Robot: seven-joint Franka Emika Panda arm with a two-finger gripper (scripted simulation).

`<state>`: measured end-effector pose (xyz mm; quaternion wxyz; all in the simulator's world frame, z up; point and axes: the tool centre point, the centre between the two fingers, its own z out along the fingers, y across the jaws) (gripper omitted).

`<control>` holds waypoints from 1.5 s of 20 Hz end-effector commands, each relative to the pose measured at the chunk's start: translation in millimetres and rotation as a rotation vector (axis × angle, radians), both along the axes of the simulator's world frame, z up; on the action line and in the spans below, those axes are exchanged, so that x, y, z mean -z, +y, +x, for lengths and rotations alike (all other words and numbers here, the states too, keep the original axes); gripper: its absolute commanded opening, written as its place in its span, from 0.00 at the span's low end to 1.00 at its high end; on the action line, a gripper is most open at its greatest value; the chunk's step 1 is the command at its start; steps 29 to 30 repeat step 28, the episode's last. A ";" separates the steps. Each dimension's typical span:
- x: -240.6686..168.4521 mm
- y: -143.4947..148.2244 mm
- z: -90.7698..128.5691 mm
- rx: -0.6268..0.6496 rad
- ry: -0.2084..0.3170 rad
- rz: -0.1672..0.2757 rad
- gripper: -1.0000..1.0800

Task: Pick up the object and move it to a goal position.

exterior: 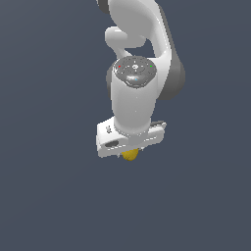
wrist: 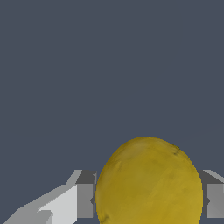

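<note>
The object (wrist: 148, 183) is a smooth yellow-orange oval lump that fills the space between my gripper's (wrist: 148, 202) two grey fingers (wrist: 85, 199). Both fingers press against its sides, so the gripper is shut on it. In the exterior view only a small yellow part of the object (exterior: 130, 155) peeks out below the white hand of my gripper (exterior: 130, 151); the fingertips just show below the hand, one on each side of the object. No goal marker shows in either view.
The white arm (exterior: 139, 63) rises toward the top of the exterior view. A plain dark grey-blue surface (exterior: 49, 196) lies all around, with no other objects showing.
</note>
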<state>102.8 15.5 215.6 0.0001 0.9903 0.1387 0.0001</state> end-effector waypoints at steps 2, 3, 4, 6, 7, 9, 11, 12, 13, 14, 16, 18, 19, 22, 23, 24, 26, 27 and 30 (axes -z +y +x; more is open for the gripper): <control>-24.3 10.9 10.2 0.001 0.000 0.000 0.00; -30.2 13.7 12.9 0.001 0.000 0.000 0.00; -35.9 16.3 15.4 0.001 0.000 0.000 0.00; -46.5 21.0 20.3 0.001 0.000 0.000 0.00; -51.4 23.3 22.6 0.001 0.000 0.000 0.00; -60.3 27.4 26.8 0.001 0.000 0.000 0.00; -67.7 30.9 30.4 0.001 0.000 0.000 0.00; -70.9 32.3 32.0 0.001 0.000 0.000 0.00; -73.7 33.6 33.4 0.001 0.000 0.000 0.00; -76.2 34.8 34.7 0.001 0.000 0.000 0.00; -80.5 36.7 37.0 0.001 0.000 0.000 0.00; -83.8 38.3 38.8 0.001 0.000 0.000 0.00; -85.2 38.9 39.6 0.001 0.000 0.000 0.00; -88.1 40.2 41.3 0.001 0.000 0.000 0.00; -88.7 40.5 41.7 0.001 0.000 0.000 0.00; -89.2 40.7 42.1 0.001 0.000 0.000 0.00; -89.8 41.4 42.5 0.000 0.000 0.000 0.00; -89.9 41.4 42.6 0.000 0.000 0.000 0.00; -90.0 41.4 42.6 0.000 0.000 0.000 0.00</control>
